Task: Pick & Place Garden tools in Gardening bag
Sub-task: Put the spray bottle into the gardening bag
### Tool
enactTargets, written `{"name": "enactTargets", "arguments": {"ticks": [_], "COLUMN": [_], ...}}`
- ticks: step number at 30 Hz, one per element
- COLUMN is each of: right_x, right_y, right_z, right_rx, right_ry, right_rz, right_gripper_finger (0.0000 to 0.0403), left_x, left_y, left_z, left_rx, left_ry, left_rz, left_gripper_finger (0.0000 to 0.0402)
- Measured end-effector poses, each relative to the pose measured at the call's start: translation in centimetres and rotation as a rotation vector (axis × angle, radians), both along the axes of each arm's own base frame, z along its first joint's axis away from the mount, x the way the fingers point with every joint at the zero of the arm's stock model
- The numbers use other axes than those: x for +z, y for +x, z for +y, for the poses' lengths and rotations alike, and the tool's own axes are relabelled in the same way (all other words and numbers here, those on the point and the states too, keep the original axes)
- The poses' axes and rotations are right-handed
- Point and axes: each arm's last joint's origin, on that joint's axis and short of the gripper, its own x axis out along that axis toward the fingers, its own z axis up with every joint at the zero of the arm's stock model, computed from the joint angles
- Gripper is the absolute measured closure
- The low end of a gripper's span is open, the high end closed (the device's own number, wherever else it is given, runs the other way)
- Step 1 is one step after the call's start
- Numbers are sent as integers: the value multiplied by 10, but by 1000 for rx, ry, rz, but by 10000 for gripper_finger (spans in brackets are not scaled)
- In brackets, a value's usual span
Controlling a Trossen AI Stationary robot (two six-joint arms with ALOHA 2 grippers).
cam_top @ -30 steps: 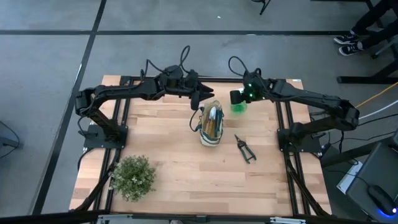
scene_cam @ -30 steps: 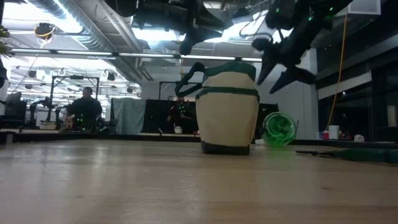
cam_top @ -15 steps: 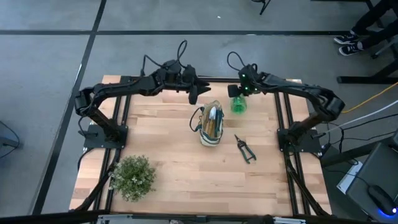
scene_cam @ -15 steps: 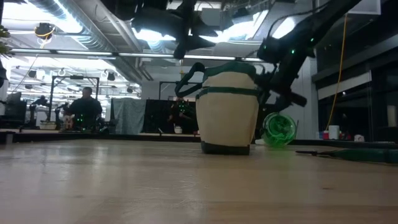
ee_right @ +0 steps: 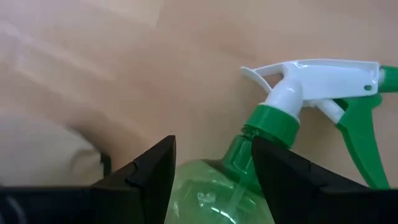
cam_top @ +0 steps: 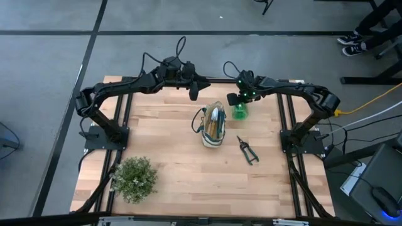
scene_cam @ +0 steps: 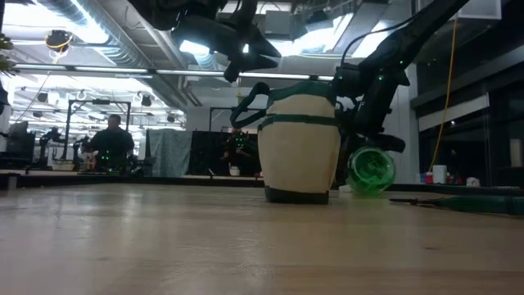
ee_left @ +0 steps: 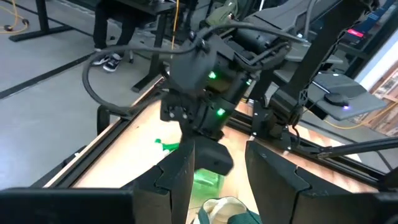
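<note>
The right gripper (cam_top: 235, 100) is open just above the spray bottle (cam_top: 240, 111), its fingers on both sides of the neck. The bottle lies on the table (cam_top: 176, 163) beside the bag (cam_top: 213, 125). The left gripper (cam_top: 194, 94) hangs open behind the bag.

Glossy translucent plastic spray bottle (ee_right: 261, 162), matt cloth-like gardening bag (scene_cam: 300, 147), pale, seemingly smooth wooden table (cam_top: 176, 163).

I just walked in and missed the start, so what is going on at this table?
A two-armed robot is packing garden tools into the gardening bag, which stands mid-table with a trowel in it. The right end effector is open, straddling the spray bottle that lies on the table beside the bag; it has not closed on it. The left end effector hangs open above the table behind the bag. Pruning shears lie on the table; a potted plant sits near the front.
</note>
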Motion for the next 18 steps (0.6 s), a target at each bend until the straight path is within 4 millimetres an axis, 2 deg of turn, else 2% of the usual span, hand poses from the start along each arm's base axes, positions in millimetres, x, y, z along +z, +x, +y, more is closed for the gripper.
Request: {"name": "enactTargets", "arguments": {"ticks": [11,14,18], "right_x": [1,11,34], "right_y": [7,10,9], "right_z": [41,55,76], "right_rx": [133,156,161], "right_ry": [241,237,175], "right_rz": [1,-19,-58], "right_gripper_finger": [188,188,188], "left_x": [0,0,0], "left_y": [3,5,7], "left_z": [-6,-9,-15], "left_rx": [-19,-33,-51], "left_ry": [-11,-12,-13], "left_rz": [2,2,2], "left_gripper_finger": [263,263,263]}}
